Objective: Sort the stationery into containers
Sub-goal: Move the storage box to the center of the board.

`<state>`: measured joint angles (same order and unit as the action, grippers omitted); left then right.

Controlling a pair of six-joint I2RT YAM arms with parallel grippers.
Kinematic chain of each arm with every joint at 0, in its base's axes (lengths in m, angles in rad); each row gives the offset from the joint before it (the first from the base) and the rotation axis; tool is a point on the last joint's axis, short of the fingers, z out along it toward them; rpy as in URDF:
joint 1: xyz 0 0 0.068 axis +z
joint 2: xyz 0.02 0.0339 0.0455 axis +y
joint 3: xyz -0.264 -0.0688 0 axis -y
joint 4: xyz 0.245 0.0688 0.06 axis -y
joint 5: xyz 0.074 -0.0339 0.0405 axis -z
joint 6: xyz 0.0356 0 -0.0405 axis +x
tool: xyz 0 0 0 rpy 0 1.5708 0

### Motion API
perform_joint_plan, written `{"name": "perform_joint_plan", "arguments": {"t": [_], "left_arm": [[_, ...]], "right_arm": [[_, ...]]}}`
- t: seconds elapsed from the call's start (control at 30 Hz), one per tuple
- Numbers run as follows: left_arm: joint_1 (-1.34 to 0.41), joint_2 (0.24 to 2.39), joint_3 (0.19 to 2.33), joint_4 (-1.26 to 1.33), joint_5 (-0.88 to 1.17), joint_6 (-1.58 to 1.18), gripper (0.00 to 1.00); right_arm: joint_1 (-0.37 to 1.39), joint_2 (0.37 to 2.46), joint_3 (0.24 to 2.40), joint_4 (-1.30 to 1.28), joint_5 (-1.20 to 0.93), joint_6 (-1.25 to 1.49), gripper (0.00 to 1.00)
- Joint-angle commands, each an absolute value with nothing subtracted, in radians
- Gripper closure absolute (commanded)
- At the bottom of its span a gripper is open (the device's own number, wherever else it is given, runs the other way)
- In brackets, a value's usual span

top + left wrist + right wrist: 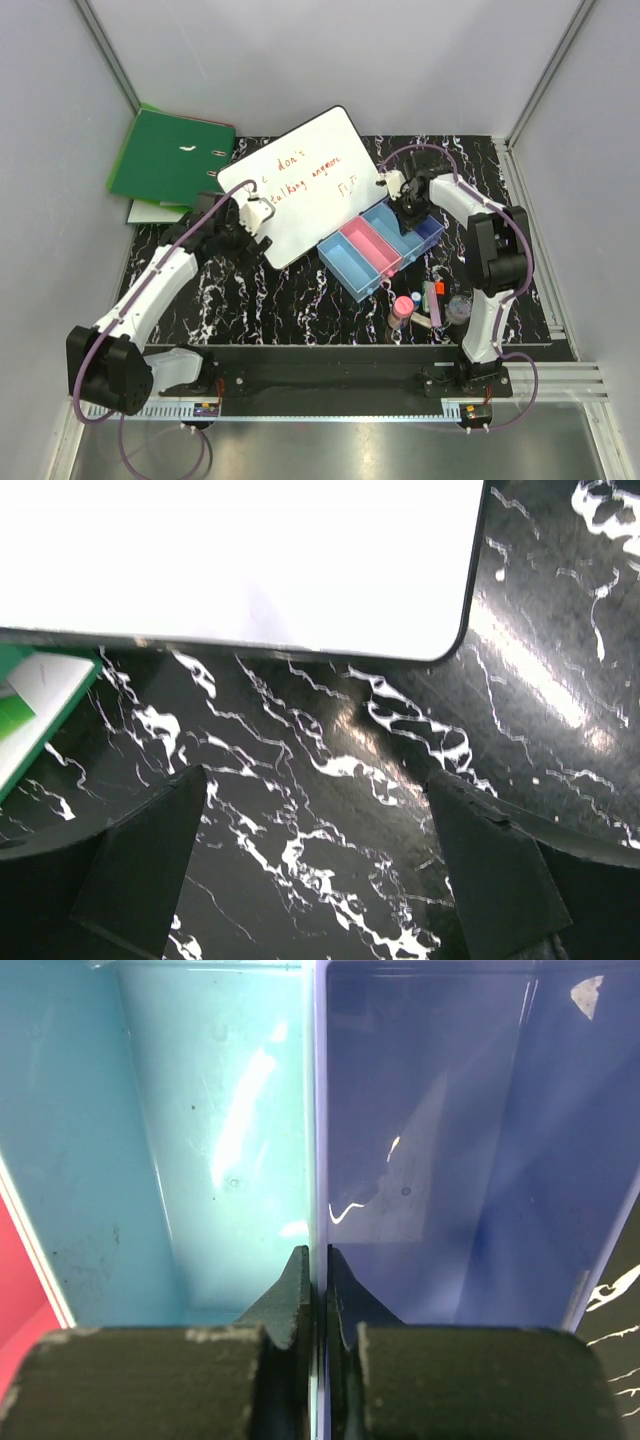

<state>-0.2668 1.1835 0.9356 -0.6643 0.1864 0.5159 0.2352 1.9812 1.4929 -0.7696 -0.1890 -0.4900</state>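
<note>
Four bins (366, 246) run near-left to far-right | right claw (315, 1257) clamps bins | left claw (320, 780) apart

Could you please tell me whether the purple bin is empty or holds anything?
Empty, as far as visible: in the right wrist view the purple bin shows a bare floor with only reflections.

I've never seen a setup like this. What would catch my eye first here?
A whiteboard with red writing lies mid-table, a green binder beyond its left. Right of it, the right gripper pinches a wall in the row of blue, pink and purple bins, with loose stationery nearer that arm's base.
</note>
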Motion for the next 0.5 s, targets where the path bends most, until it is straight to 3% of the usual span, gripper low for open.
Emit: {"name": "perform_joint_plan", "arguments": {"t": [0.0,0.47], "left_arm": [[-0.299,1.206,0.986,-0.575,0.138,0.473,0.01],[-0.399,1.314,1.057,-0.568,0.133,0.494,0.01]], "right_arm": [[0.212,1.961,1.450,-0.735,-0.117,-0.500,1.00],[0.054,1.916,1.388,-0.709,-0.049,-0.601,1.00]]}}
